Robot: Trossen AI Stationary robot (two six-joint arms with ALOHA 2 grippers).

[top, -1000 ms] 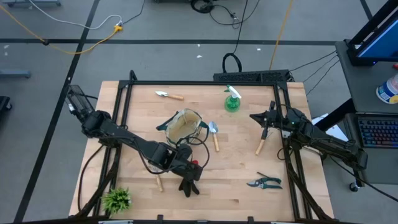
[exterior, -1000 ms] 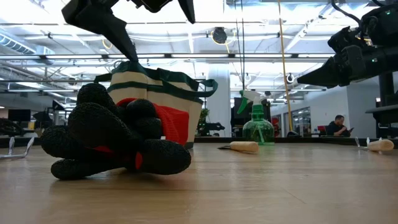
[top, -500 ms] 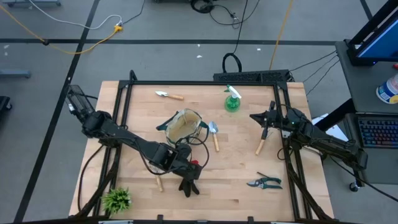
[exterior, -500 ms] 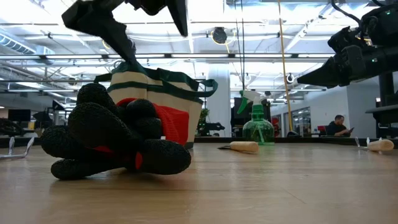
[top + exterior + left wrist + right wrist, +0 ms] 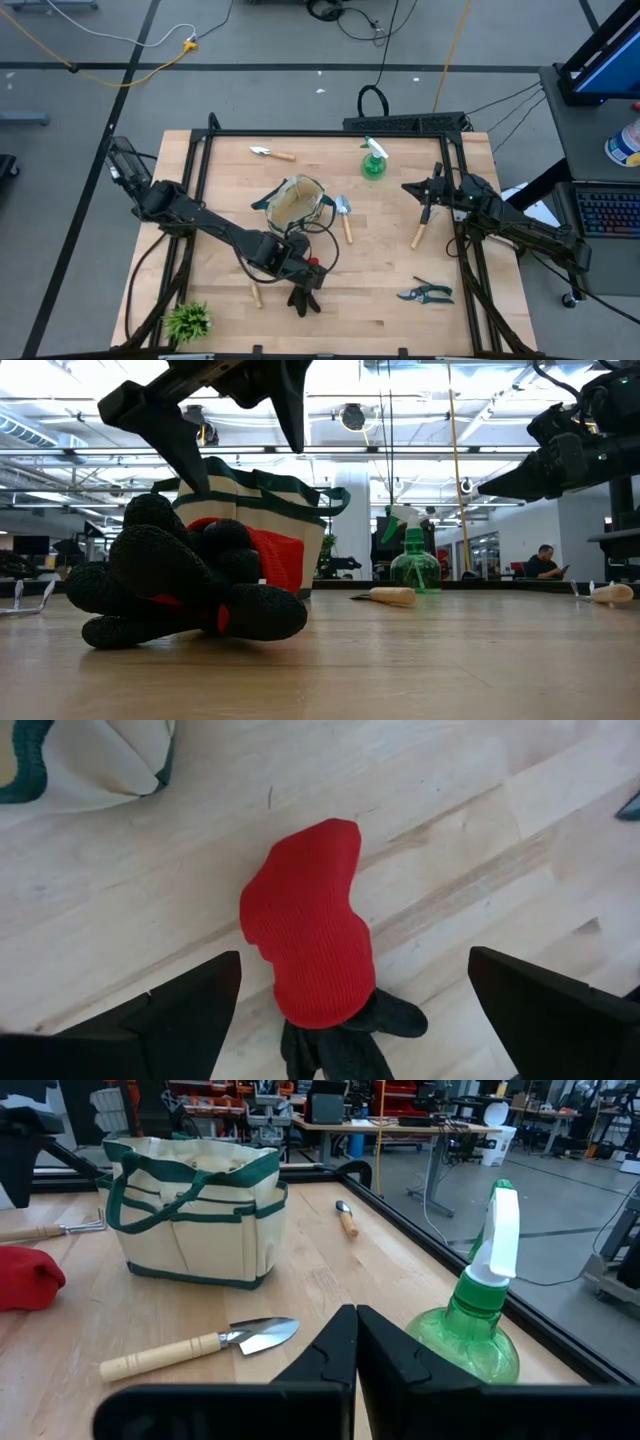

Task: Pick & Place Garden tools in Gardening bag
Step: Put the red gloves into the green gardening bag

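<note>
No legible text or labels.

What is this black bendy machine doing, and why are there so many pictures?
It is a robot with two arms at a wooden table. One camera looks down from above, one sits at table height, and one rides on each wrist. The left gripper hangs open above the red-and-black glove, holding nothing. The right gripper waits shut near the green spray bottle. The gardening bag stands mid-table, with trowels, pruning shears and a little plant lying around.
</note>
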